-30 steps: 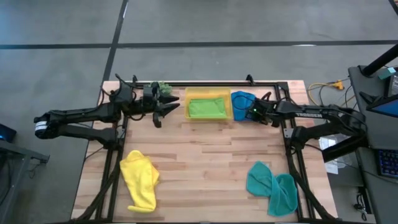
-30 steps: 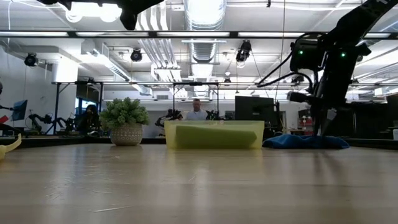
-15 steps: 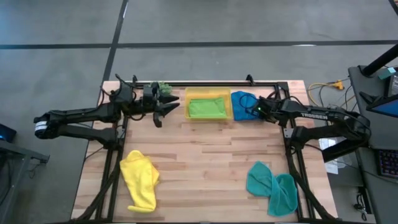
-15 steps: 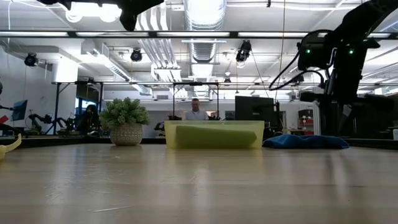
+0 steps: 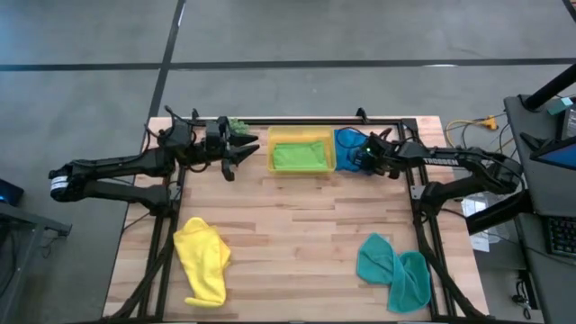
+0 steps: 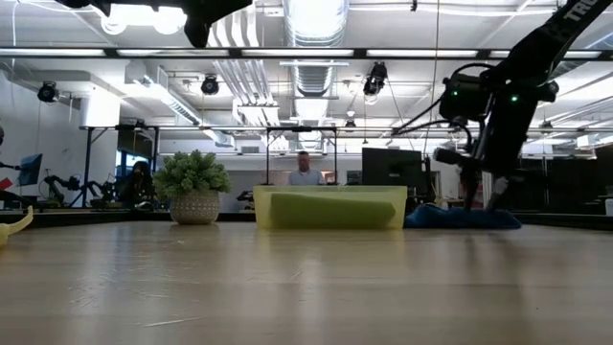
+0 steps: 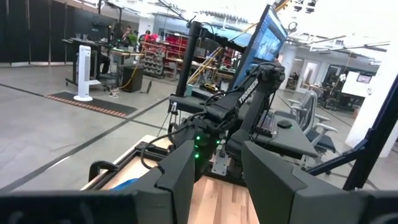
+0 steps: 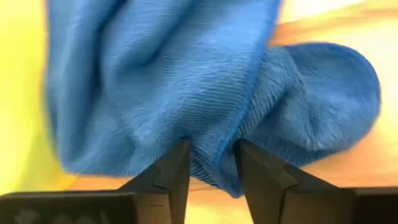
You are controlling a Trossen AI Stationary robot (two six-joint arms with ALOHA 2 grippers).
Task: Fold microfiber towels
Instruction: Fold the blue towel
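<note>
Blue towel [image 5: 346,144] lies bunched just beside the yellow tray [image 5: 301,163], at the worktop's [image 5: 297,234] far edge. The right tool [image 8: 210,163] is down at it, fingers narrowly parted around a fold, so a pick-up appears imminent. The left tool [image 5: 241,150], fingers apart, hovers level on the tray's other side.

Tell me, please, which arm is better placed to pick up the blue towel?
The right: its pincer is already down on the blue towel beside the yellow tray, fingers straddling a fold. The left pincer hangs near the plant, beyond the tray.
</note>
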